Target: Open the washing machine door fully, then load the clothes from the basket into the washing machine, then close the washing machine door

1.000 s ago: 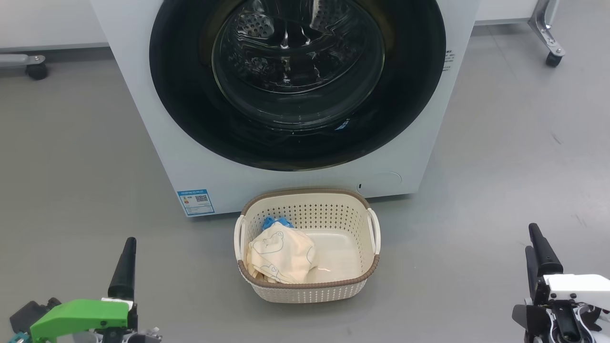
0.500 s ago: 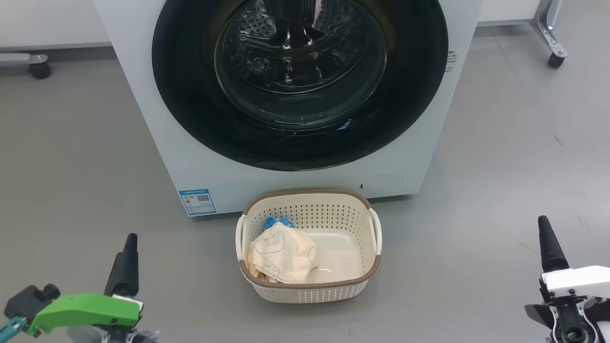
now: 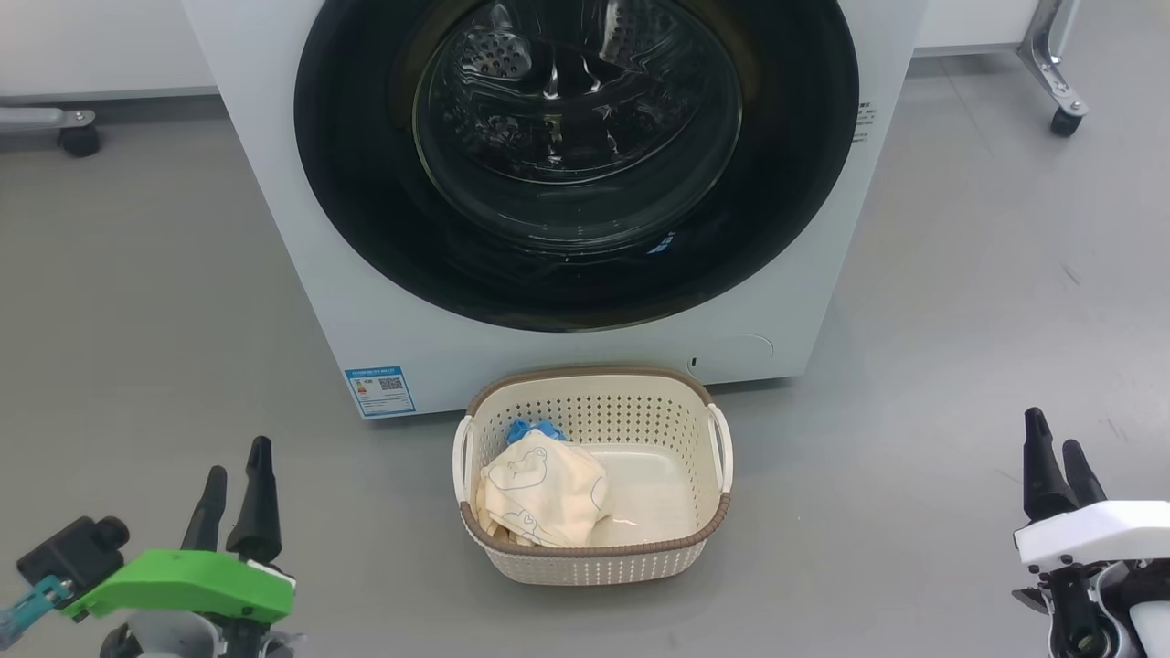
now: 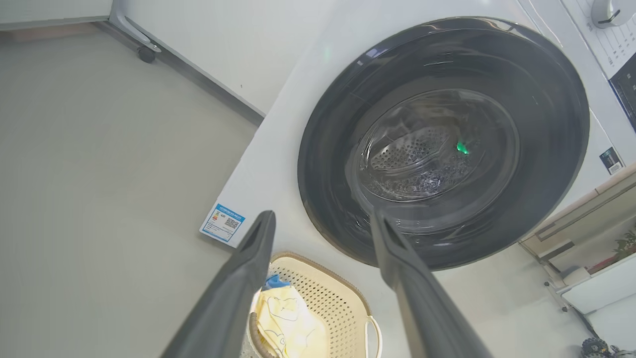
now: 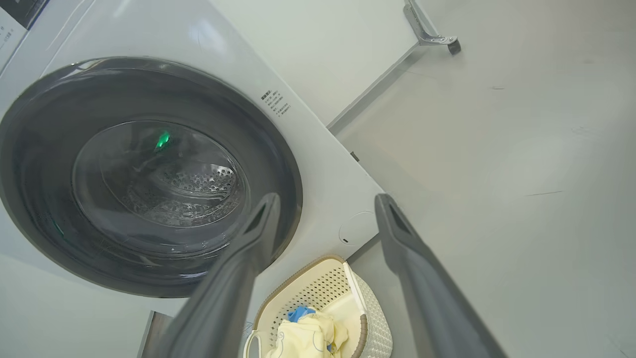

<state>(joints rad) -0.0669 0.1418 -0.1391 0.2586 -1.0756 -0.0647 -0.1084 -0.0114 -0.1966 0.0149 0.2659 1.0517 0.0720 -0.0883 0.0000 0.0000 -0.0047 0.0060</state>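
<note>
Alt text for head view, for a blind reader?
A white front-loading washing machine, its round glossy black glass-centred door shut. Before it, a cream perforated plastic basket holds pale yellow clothes. Left end effector and right end effector open, low.

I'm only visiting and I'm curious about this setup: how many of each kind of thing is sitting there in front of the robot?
Washing machine: 1
Basket: 1
Bundle of clothes: 1
Grippers: 2, the left gripper and the right gripper
Total: 5
</note>
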